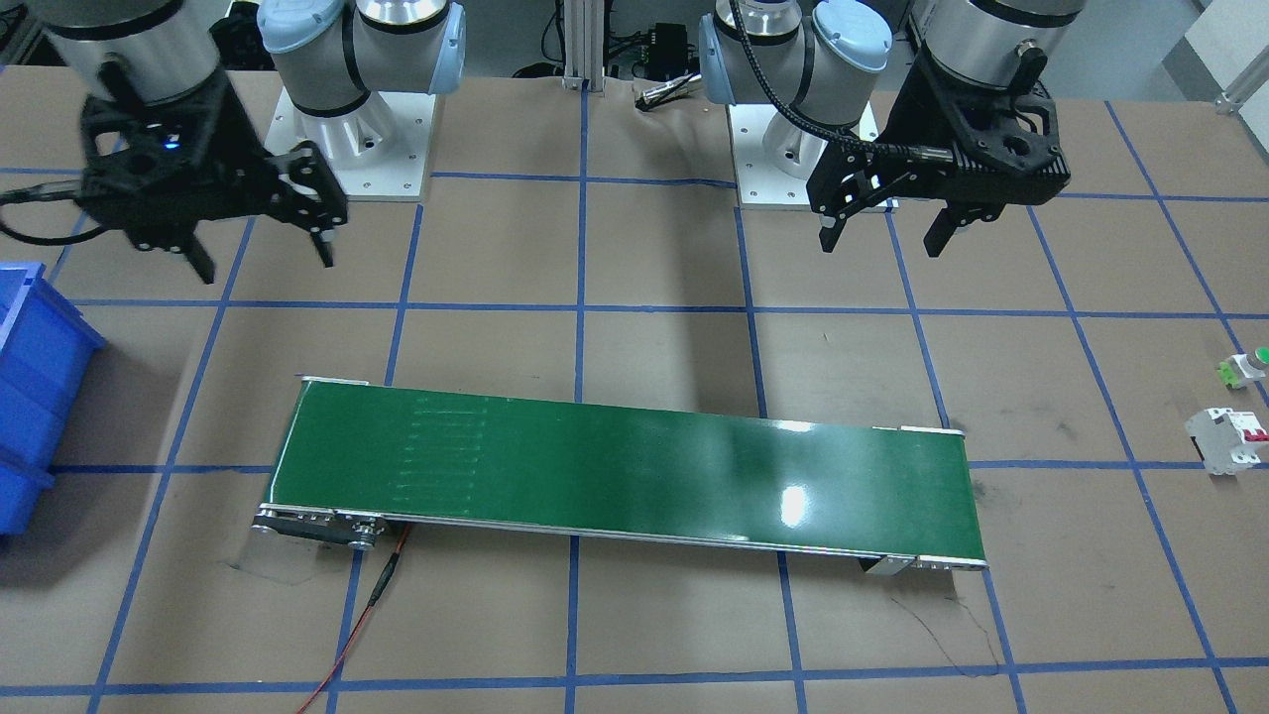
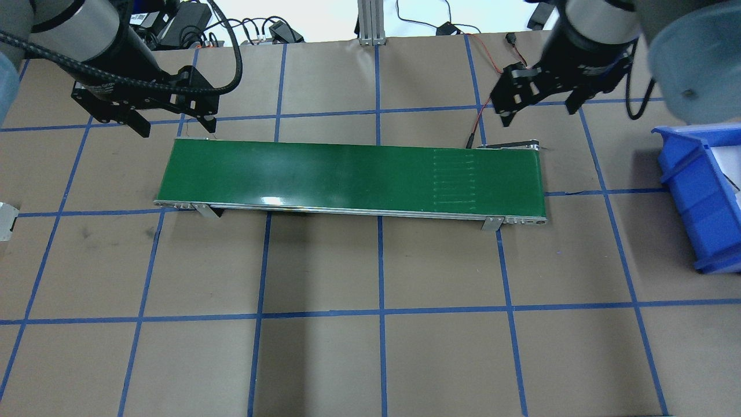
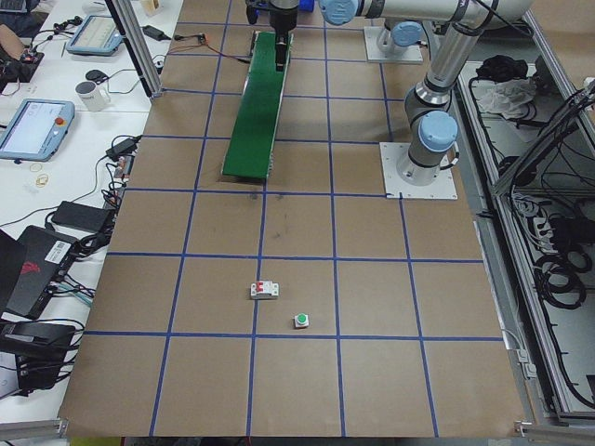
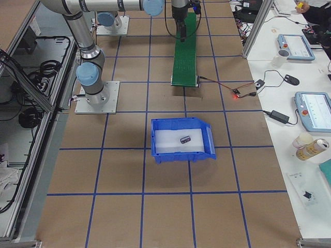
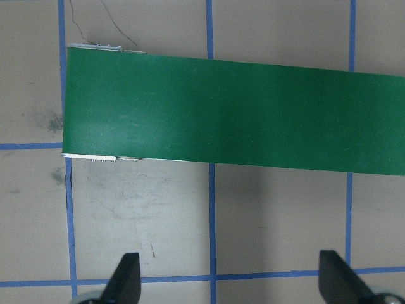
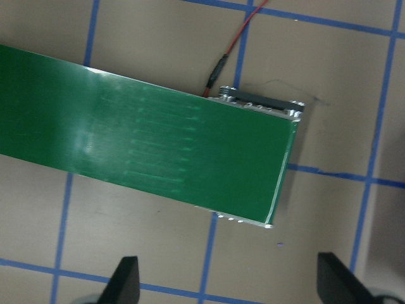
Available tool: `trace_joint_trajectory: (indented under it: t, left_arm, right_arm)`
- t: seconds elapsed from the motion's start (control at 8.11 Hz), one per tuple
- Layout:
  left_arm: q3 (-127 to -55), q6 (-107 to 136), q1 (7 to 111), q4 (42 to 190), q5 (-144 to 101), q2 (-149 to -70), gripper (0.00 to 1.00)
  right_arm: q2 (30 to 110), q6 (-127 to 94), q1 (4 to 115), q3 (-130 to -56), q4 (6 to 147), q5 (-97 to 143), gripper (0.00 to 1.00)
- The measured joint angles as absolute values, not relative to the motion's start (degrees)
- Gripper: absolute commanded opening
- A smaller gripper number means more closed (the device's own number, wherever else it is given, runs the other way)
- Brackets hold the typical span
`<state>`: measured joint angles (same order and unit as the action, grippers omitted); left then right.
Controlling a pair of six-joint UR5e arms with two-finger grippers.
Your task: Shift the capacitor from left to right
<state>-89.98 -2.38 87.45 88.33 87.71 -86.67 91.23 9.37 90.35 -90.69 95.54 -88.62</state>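
Observation:
The capacitor (image 4: pixel 185 139) is a small dark cylinder lying on the white liner inside the blue bin (image 4: pixel 178 121), seen only in the exterior right view. My left gripper (image 1: pixel 882 239) (image 2: pixel 176 127) is open and empty, hovering behind the left end of the green conveyor belt (image 2: pixel 347 174). My right gripper (image 1: pixel 265 263) (image 2: pixel 539 113) is open and empty above the table near the belt's right end. The wrist views show each gripper's open fingers (image 5: pixel 126 278) (image 6: pixel 126 278) with nothing between them. The belt surface (image 1: pixel 634 466) is bare.
The blue bin (image 2: pixel 700 191) (image 1: pixel 30 387) stands on the robot's right side of the table. A white circuit breaker (image 1: pixel 1229 439) (image 3: pixel 265 291) and a green-capped push button (image 1: pixel 1247 367) (image 3: pixel 301 321) lie on the robot's left. A red cable (image 1: pixel 372 605) runs from the belt's motor end.

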Motion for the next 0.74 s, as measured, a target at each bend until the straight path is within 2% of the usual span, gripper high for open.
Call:
trace_joint_trajectory:
  t: [0.25,0.74]
  left_arm:
    - [-89.99,-2.44,87.45,88.33,87.68,-86.66,1.0]
    - [-89.98,-2.46,87.45,88.33,87.68,-86.66,1.0]
  right_arm:
    - [90.92,-1.85,97.37,-90.48,95.34,-88.9,1.0]
    - [90.93,-5.11,99.18,-90.44,95.62,-89.24,1.0]
